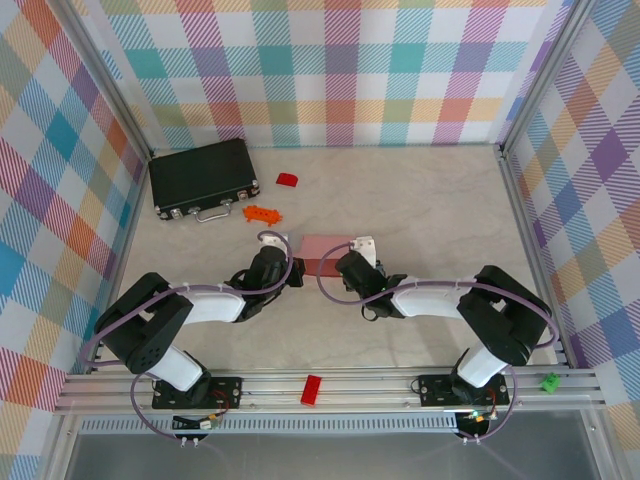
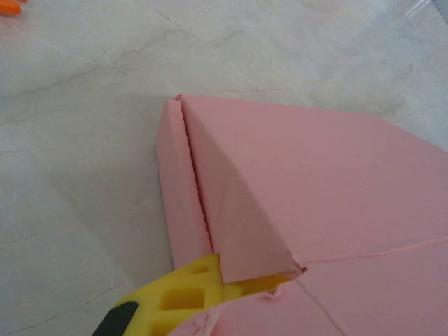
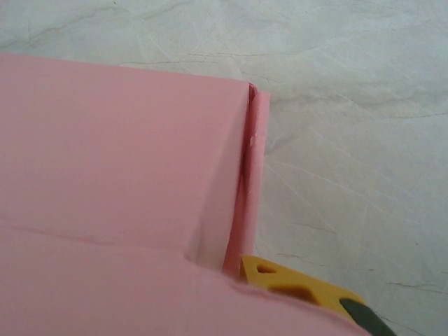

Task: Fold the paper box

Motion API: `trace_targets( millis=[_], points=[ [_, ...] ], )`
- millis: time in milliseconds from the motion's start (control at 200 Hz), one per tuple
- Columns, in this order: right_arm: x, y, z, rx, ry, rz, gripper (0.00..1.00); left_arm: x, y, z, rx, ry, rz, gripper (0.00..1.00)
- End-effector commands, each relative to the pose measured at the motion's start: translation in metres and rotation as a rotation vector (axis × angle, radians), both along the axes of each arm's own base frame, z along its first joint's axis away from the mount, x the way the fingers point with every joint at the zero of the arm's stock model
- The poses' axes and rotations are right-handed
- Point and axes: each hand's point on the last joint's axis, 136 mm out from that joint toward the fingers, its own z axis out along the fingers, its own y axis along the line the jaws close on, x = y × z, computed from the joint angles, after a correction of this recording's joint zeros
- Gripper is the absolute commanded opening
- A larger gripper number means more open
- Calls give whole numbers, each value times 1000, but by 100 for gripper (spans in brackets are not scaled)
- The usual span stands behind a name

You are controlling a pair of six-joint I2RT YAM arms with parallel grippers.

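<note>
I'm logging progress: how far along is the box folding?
Done: the paper box already has shape, with an end wall folded up at each end. In hand: the left claw and right claw sit at opposite ends, yellow fingers against the card. Left: a gap shows beside each end wall, so tucking looks unfinished.

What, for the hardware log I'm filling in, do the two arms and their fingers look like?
Both the left arm and right arm have bulky black joint housings, white links and a lilac cable looped alongside. Each stands on a black base plate. The fingers are yellow plastic with moulded cut-outs, with a black piece beside them.
</note>
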Motion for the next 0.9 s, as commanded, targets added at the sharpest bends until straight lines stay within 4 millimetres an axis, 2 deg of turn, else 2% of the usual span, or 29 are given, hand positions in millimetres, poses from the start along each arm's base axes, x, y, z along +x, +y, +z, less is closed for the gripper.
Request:
trace_targets(
  millis=[0,290,895],
  points=[
    [-14,-14,-16,-62,49,4,24,-11,6,-21,43,54,5,4],
    [-17,-15,-13,-76,45,26,31,-12,6,-23,46,55,11,4],
    [-22,-16,-2,-42,53,28,34,-11,3,-24,47,56,9,4]
  ],
)
